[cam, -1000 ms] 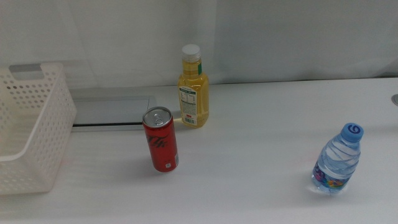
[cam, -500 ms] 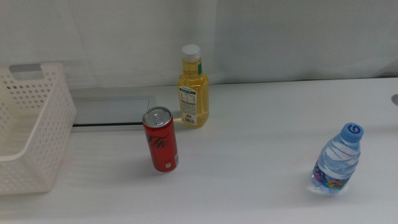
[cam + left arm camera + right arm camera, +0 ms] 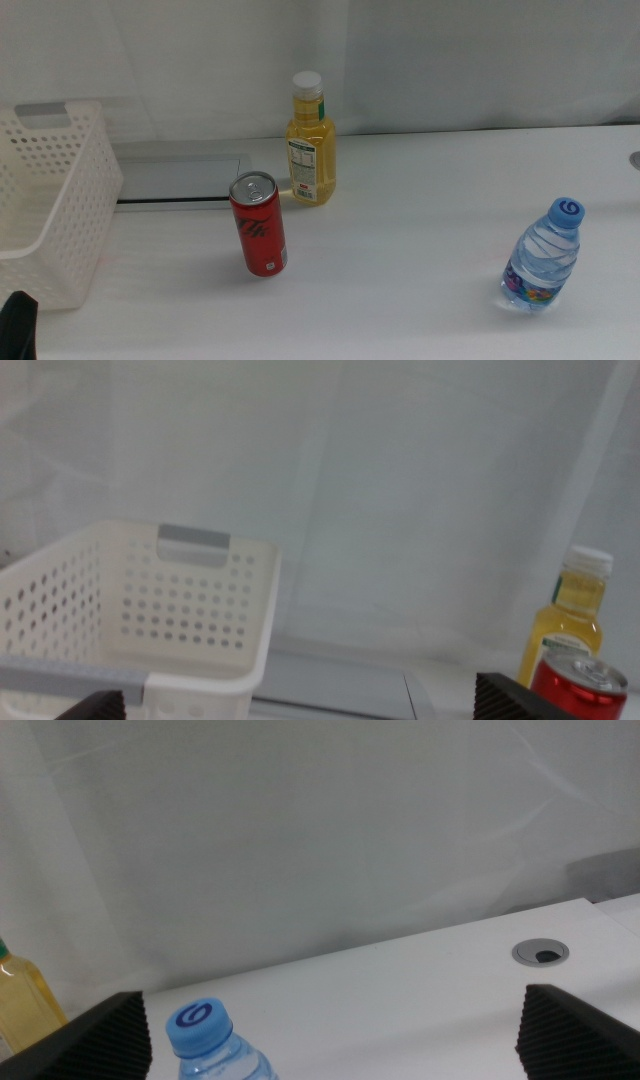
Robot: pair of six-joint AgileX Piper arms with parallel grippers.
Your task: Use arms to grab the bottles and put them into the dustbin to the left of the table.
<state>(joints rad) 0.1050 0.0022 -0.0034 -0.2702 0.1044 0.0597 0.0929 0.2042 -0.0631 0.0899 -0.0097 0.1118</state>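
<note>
A yellow-liquid bottle (image 3: 311, 145) with a white cap stands upright at the back middle of the white table (image 3: 400, 220). A slim red can (image 3: 259, 225) stands in front of it. A small clear water bottle (image 3: 541, 260) with a blue cap stands at the front right. The white perforated dustbin (image 3: 50, 200) is at the left. My left gripper (image 3: 18, 322) shows as a dark tip at the bottom left corner; in the left wrist view it (image 3: 300, 705) is open and empty, facing the dustbin (image 3: 140, 610), can (image 3: 580, 680) and yellow bottle (image 3: 570, 620). My right gripper (image 3: 340, 1040) is open and empty in front of the water bottle (image 3: 205, 1035), out of the middle view.
A flat grey tray (image 3: 180, 178) lies at the back between the dustbin and the yellow bottle. A round grey cable hole (image 3: 540, 953) sits in the table at the far right. A white curtain hangs behind the table.
A dark tip of my left gripper has come into the bottom left corner of the middle view. The bottles, can and dustbin have not moved.
</note>
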